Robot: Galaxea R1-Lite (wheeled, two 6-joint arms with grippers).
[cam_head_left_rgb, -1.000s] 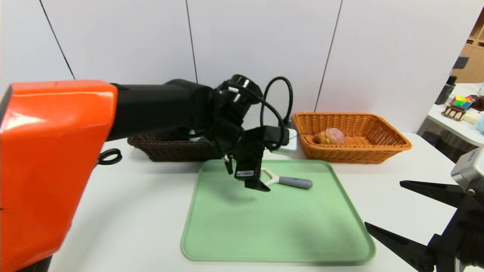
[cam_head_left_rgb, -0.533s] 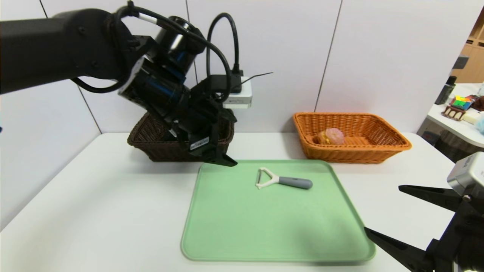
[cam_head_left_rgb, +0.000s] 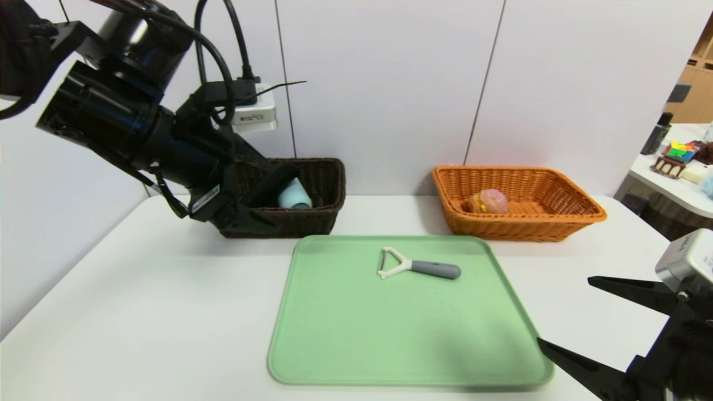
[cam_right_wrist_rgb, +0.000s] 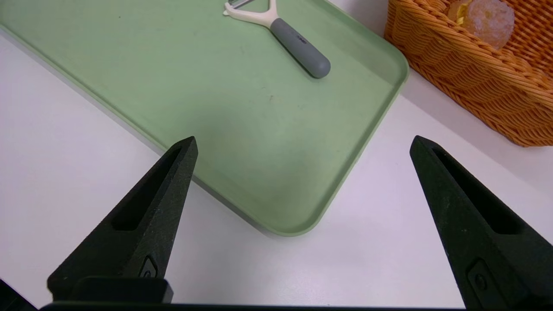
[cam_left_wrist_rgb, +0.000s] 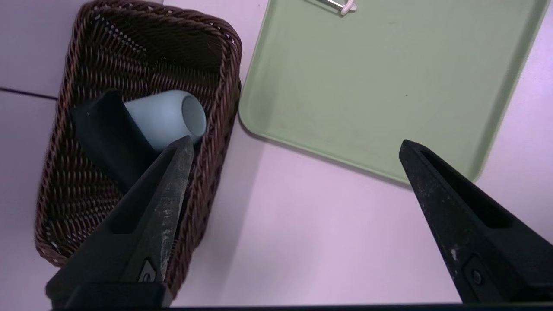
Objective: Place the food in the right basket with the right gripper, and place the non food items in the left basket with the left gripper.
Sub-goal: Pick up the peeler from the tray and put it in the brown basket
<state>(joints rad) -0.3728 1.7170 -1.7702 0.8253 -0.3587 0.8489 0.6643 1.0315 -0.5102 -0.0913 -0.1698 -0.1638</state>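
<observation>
Peeler (cam_head_left_rgb: 437,269) on tray (cam_head_left_rgb: 412,334) near far edge; cup (cam_head_left_rgb: 294,195) and pouch (cam_left_wrist_rgb: 113,138) in dark basket (cam_head_left_rgb: 306,224), bun (cam_head_left_rgb: 491,201) in orange basket (cam_head_left_rgb: 518,229). Left gripper (cam_left_wrist_rgb: 297,141) open by dark basket; right gripper (cam_head_left_rgb: 563,309) open near tray's right edge.

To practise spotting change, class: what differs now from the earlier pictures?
The left gripper moved left from over the green tray to the dark basket, uncovering the cup. The peeler, bun and orange basket stayed put.
</observation>
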